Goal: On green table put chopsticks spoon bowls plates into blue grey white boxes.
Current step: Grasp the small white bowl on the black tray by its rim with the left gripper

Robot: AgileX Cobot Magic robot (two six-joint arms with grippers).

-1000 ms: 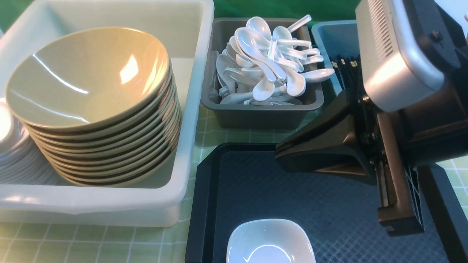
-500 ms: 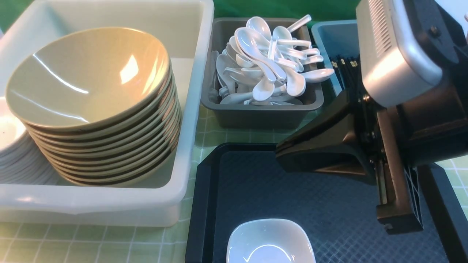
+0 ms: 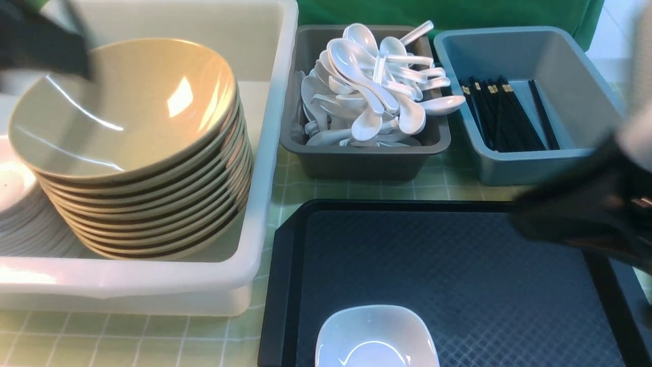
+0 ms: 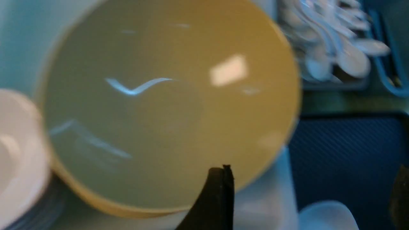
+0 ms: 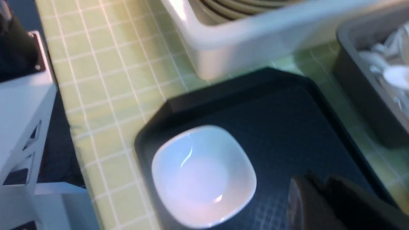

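Left claw (image 4: 312, 173): released. Its two black fingers are seen wide apart in the wrist view, with nothing between them. It is placed over the bowls and the white box; contact with either cannot be judged through the blur.

Right claw (image 5: 316, 191): seen only as a dark blur above the right side of the tray. Whether it is released or clenched cannot be told. Nothing is seen held.

Tabletop (image 3: 153, 336): pale green, ruled in small squares by thin whitish lines.

White box (image 3: 277, 102): milky plastic, rectangular, set at the left.

Tray (image 3: 458, 285): flat, black, with a diamond-textured floor and a raised rim, placed nearest the robot.

Bowls (image 3: 127, 107): wide, round and shallow, glossy tan inside and dark brown outside. They are nested in a leaning stack inside the white box, mouths up and tilted.

Grey box (image 3: 356, 163): dark plastic, set beyond the tray.

Blue box (image 3: 530, 56): set just right of the grey box.

Plates (image 3: 20, 214): glossy white, stacked in the white box left of the bowls. One plate (image 3: 376, 339), squarish with rounded corners, lies hollow up on the tray's near edge.

Spoons (image 3: 377, 86): glossy white, heaped in the grey box, handles pointing in mixed directions.

Chopsticks (image 3: 509, 117): thin and black, laid side by side in the blue box. Their long axis runs near to far, gold-banded ends farthest from the robot.
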